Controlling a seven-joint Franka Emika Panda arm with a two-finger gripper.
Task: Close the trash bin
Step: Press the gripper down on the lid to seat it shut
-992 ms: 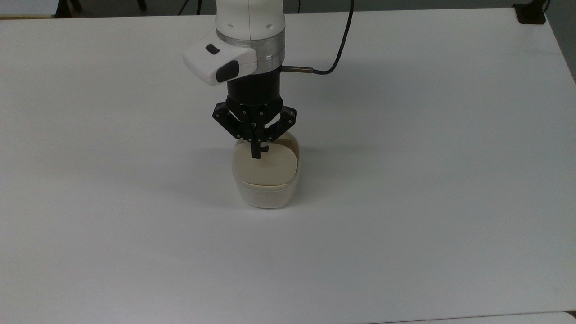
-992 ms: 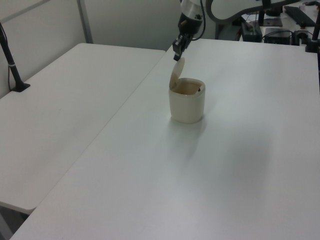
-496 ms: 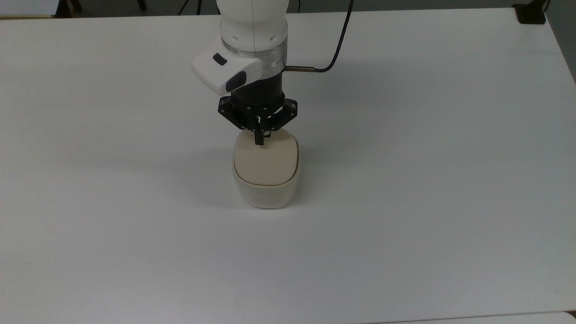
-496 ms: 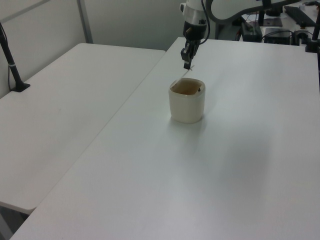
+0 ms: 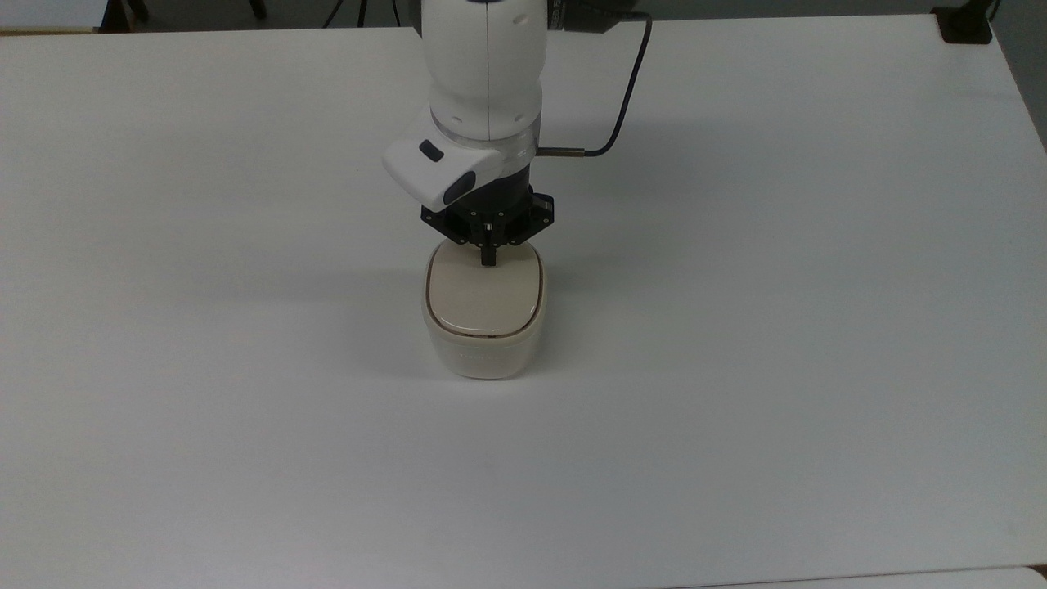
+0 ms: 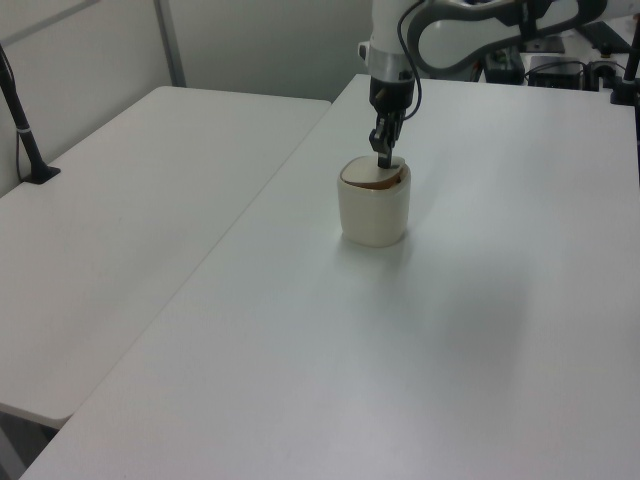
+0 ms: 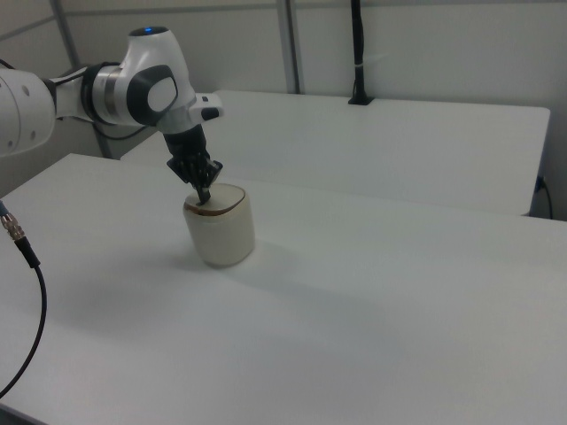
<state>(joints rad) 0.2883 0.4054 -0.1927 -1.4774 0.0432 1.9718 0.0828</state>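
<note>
Pincer [image 5: 488, 258] fingers are pressed together with nothing between them, their tips on the far edge of the beige lid [image 5: 484, 292] in the top view, so the trash bin [image 5: 483, 339] lies straight below the tips and toward the top view's bottom, mid-bench [image 5: 777, 343]. The lid looks nearly flat, a thin dark seam around it.

From the left view, the pincer [image 6: 384, 158] points straight down onto the trash bin [image 6: 374, 212]; a dark gap shows under the lid, so I judge it not fully seated.

Seen in the right view, the pincer [image 7: 203, 193] meets the lid's side toward the right view's left, the trash bin [image 7: 221, 231] directly beneath.
</note>
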